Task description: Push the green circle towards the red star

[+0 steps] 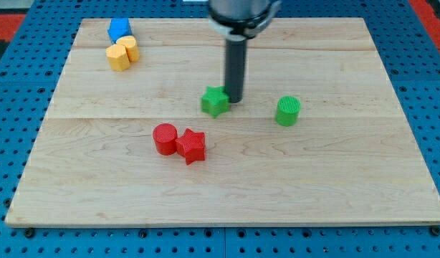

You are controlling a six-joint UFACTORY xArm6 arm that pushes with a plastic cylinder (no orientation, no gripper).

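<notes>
The green circle (pixel 287 110) stands right of the board's centre. The red star (pixel 192 146) lies lower left of centre, touching a red circle (pixel 164 138) on its left. My tip (pixel 234 99) is down on the board, right against the right side of a green star (pixel 215 102). The tip is about 70 pixels left of the green circle and above and to the right of the red star. The rod rises straight up to the dark arm end at the view's top.
A blue block (pixel 119 29) and two yellow blocks (pixel 123 53) cluster at the board's top left. The wooden board (pixel 335 186) lies on a blue perforated table.
</notes>
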